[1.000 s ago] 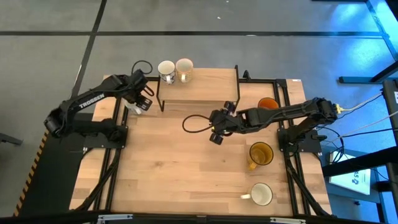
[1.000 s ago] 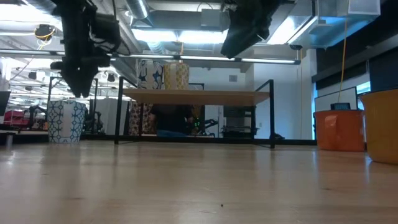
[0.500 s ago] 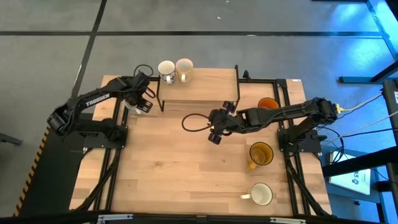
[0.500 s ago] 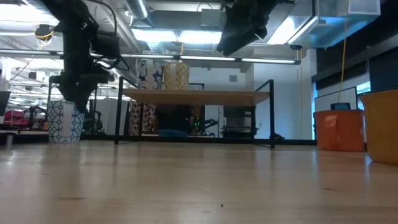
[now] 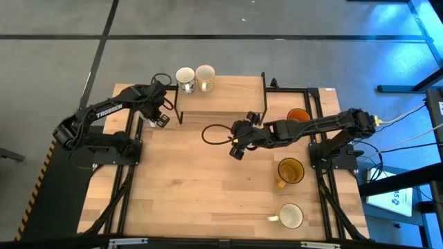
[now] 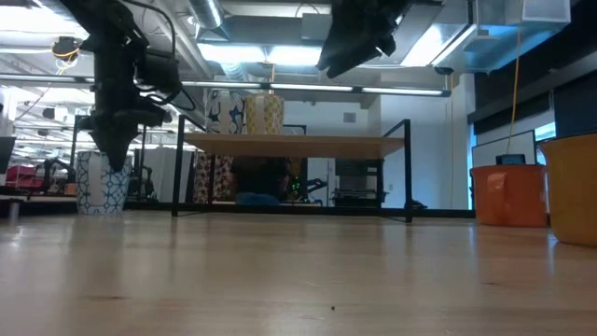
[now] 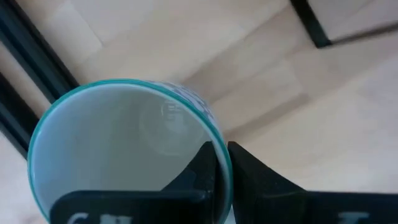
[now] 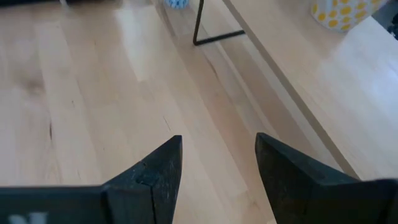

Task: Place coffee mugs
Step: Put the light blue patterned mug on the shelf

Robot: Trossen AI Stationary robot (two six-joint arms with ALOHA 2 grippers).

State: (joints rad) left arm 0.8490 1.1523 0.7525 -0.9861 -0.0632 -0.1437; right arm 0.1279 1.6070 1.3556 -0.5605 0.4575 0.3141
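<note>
The counter (image 5: 208, 187) carries a raised shelf (image 5: 228, 93) at upper centre, apparently where mugs go. At upper left the left hand (image 7: 221, 165) pinches the teal-rimmed mug's (image 7: 124, 149) wall, ready to lift. The right hand (image 8: 217, 165) hangs mid-frame, half open and empty.

We see a pale wooden surface (image 5: 208, 187) on a grey concrete floor (image 5: 221, 21) crossed by dark lines. Beyond it lies an open workshop with long ceiling lights (image 6: 270, 56), exposed ducts and a dark panel (image 6: 522, 84) at right.
</note>
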